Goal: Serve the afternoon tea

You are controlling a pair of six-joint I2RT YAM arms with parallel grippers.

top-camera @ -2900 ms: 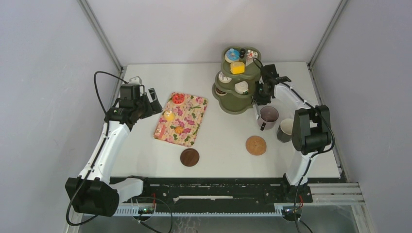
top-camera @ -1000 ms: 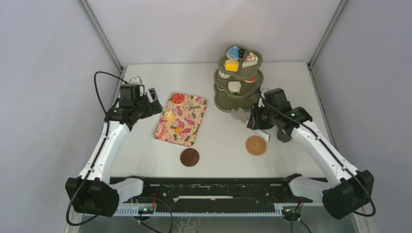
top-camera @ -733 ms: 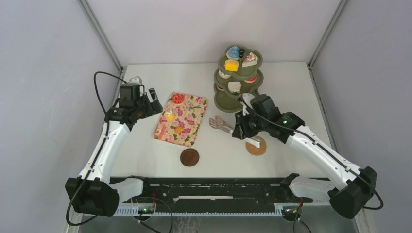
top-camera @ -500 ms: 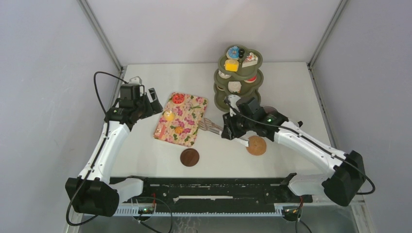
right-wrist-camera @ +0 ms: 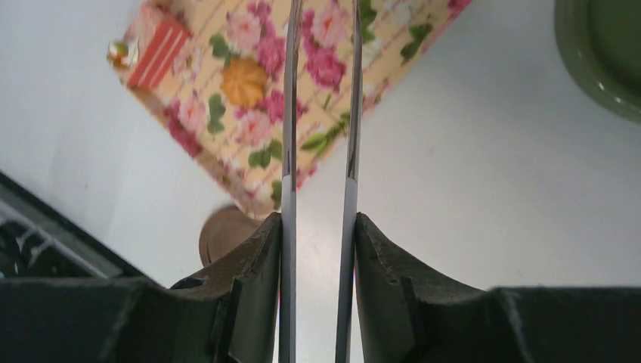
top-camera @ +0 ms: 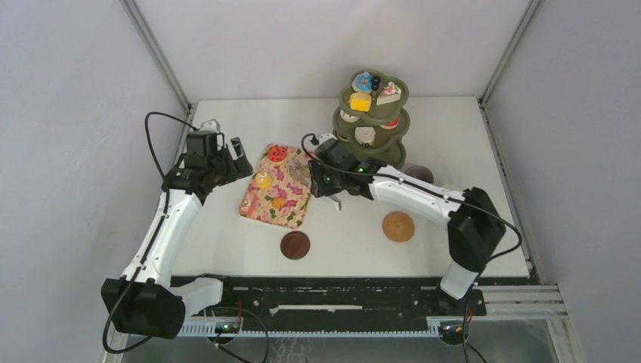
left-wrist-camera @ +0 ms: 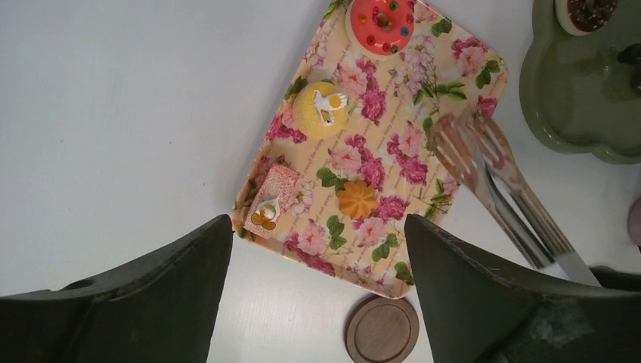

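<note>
The overhead view alone takes in the whole white table (top-camera: 249,121). A three-tier olive stand (top-camera: 389,125) with lobed trays sits near the far edge. Its top tier carries a yellow cube (top-camera: 360,101), a blue donut (top-camera: 363,82) and a white cake slice (top-camera: 389,92). The rim of the mauve mug (top-camera: 418,173) shows just behind the right arm, beside the stand. Two round wooden coasters, one dark (top-camera: 295,244) and one paler (top-camera: 398,226), lie nearer the near edge.

The left wrist view gives the detail of the floral tray (left-wrist-camera: 393,151). A glossy red sprinkled donut (left-wrist-camera: 380,19) sits at its far corner and a yellow domed pastry (left-wrist-camera: 320,110) toward its left edge. A ridged orange pastry (left-wrist-camera: 357,199) lies mid-tray and a pink striped cake slice (left-wrist-camera: 270,203) at the near left corner. The left gripper (left-wrist-camera: 317,227) hovers above with its dark fingers wide apart and nothing between them. The slotted tong tips lie over the tray's right edge.

Only the right wrist view shows the grip. The right gripper (right-wrist-camera: 317,249) is clamped on the tongs (right-wrist-camera: 291,113), its pads pressing the two thin, shiny metal blades, with a narrow slit left between them.
</note>
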